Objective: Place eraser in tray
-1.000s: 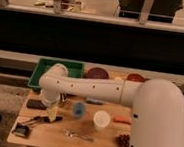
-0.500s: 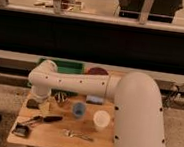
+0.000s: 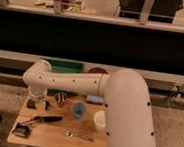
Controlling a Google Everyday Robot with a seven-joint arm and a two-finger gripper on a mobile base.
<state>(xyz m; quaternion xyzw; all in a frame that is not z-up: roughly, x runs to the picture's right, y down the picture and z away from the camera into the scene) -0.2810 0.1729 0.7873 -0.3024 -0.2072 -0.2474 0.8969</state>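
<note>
The eraser [image 3: 31, 103], a small dark block, lies near the left edge of the wooden table [image 3: 52, 138]. My gripper [image 3: 38, 98] hangs down from the white arm [image 3: 74, 82] right over the eraser; I cannot tell if it touches. The green tray [image 3: 62, 64] stands at the back left of the table, behind the arm, which hides part of it.
A black-handled utensil [image 3: 47, 119] lies in front of the eraser. A dark object [image 3: 22, 130] sits at the front left corner. A blue cup [image 3: 78, 109], a white cup [image 3: 100, 119], a light blue block [image 3: 95, 98], a metal utensil [image 3: 76, 134] and a red bowl [image 3: 98, 71] stand to the right.
The arm has swung left across the table, and the gripper has come over the eraser at the left edge. The objects on the table have not moved.
</note>
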